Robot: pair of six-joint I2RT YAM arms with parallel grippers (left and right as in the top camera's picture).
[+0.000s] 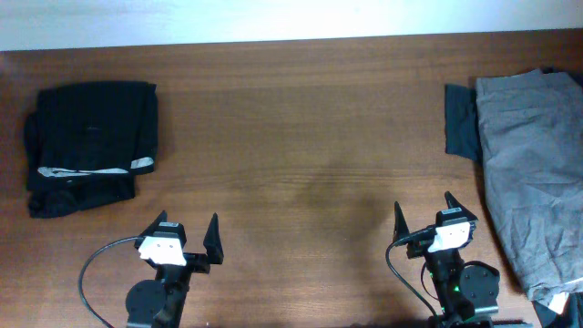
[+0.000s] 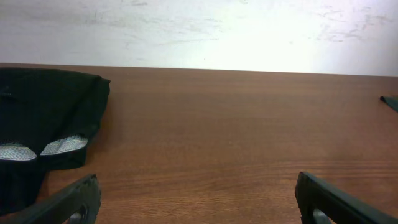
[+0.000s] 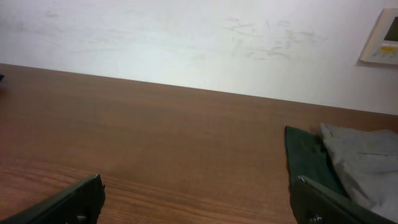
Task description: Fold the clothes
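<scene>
Overhead view: the shorts [image 1: 533,173], grey-khaki and unfolded, lie rumpled along the right edge of the frame, running from the upper right to the lower right corner of the wooden table [image 1: 301,137]. A dark garment [image 1: 460,123] shows from under their upper left edge. A black garment [image 1: 91,146], folded and crossed by a pale band, lies at the upper left, well apart from the shorts. The left gripper [image 1: 189,228] sits at the lower left and the right gripper [image 1: 424,211] at the lower right. Both have their jaws spread wide and hold nothing, and the right one stands near the shorts without touching them. Left wrist view: only the tips of the spread fingers [image 2: 68,202] enter at the bottom corners, with bare tabletop between them. The black garment fills the left edge, and a sliver of dark cloth shows at the right edge. The shorts do not appear here. A white wall [image 2: 199,31] rises behind the table, which the overhead view shows only as a strip. Right wrist view: the shorts appear at the lower right, lying on the dark garment, here seen to be dark green. A pale wall panel [image 3: 382,37] sits at the upper right, seen in this view alone.
</scene>
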